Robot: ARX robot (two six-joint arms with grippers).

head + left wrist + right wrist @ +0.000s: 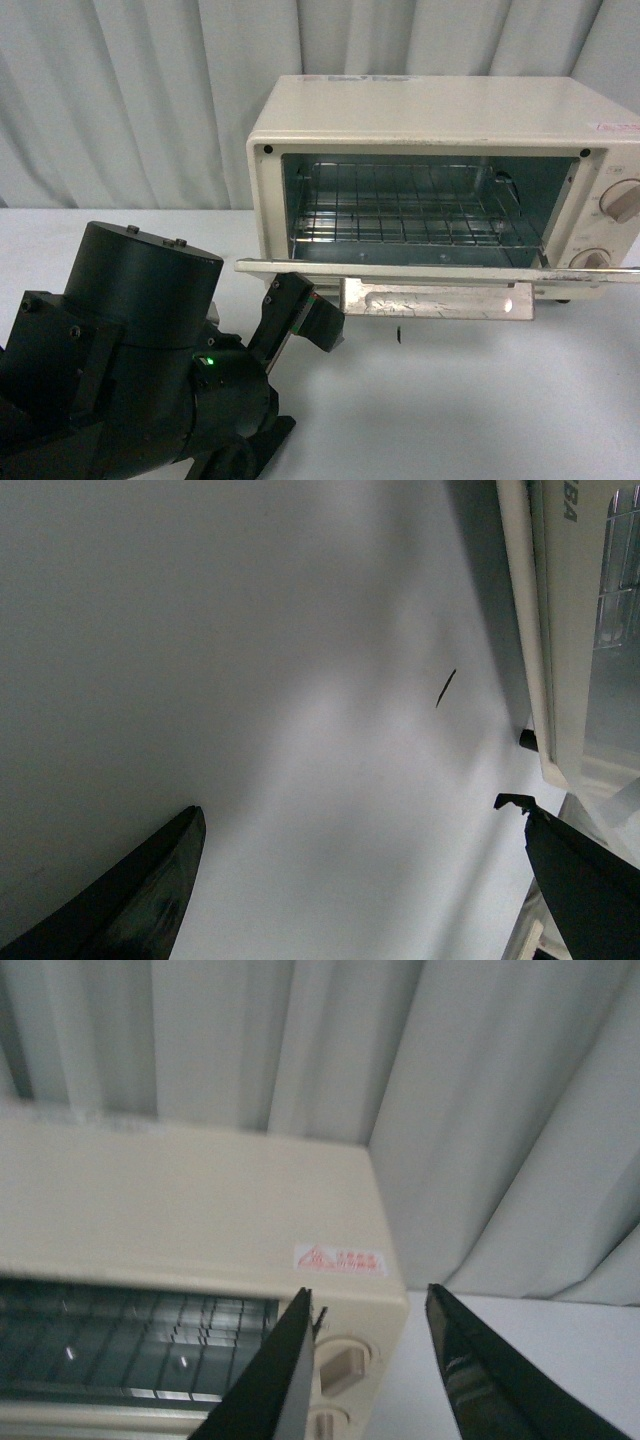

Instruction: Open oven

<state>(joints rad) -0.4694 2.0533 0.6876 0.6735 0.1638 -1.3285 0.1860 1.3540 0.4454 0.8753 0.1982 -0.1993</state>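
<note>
Front view: oven (440,130) door (400,270) down, right knobs (622,200) cut off.

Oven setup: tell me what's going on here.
The small cream-white boxy toaster oven sits on the white table with its glass-windowed door folded down flat, exposing the wire rack. The robot's left gripper is low by the door's left corner, jaws apart, holding nothing. The right gripper is open and empty too, pointed at the oven's right end by the beige knobs.
</note>
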